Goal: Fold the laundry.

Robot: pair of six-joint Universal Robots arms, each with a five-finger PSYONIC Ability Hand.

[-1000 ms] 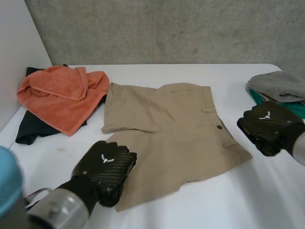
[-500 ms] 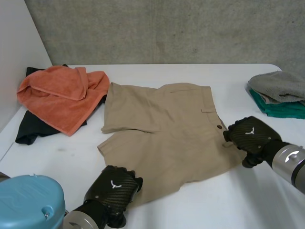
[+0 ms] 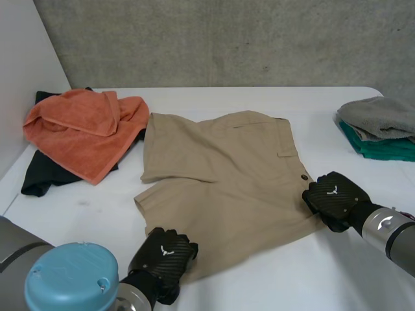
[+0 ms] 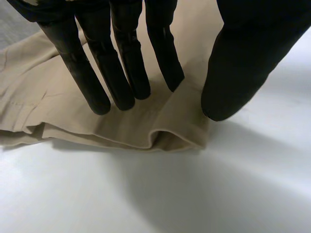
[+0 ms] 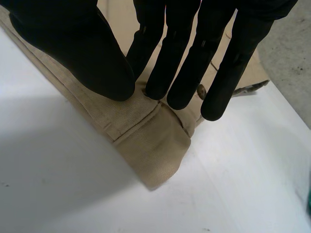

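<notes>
Beige shorts (image 3: 227, 175) lie flat in the middle of the white table, waistband to the right. My left hand (image 3: 162, 256) is at the near hem of the leg. In the left wrist view its straight fingers (image 4: 121, 73) press on the hem (image 4: 160, 126), which bulges up slightly. The thumb (image 4: 243, 63) stands apart at the cloth's edge, so the hand is open. My right hand (image 3: 332, 197) is at the near corner of the waistband. In the right wrist view its thumb (image 5: 87, 53) and fingers meet on the waistband (image 5: 150, 145) and pinch it, next to a button (image 5: 200, 90).
An orange towel (image 3: 84, 129) lies over a black garment (image 3: 42, 175) at the back left, beside a white side wall (image 3: 19, 78). A grey cloth on a green one (image 3: 379, 126) is stacked at the right edge. My left arm's blue cap (image 3: 71, 285) is at the near left.
My left hand moved nearer, down to the leg hem, and uncurled from a fist. My right hand came in from the right to the waistband corner.
</notes>
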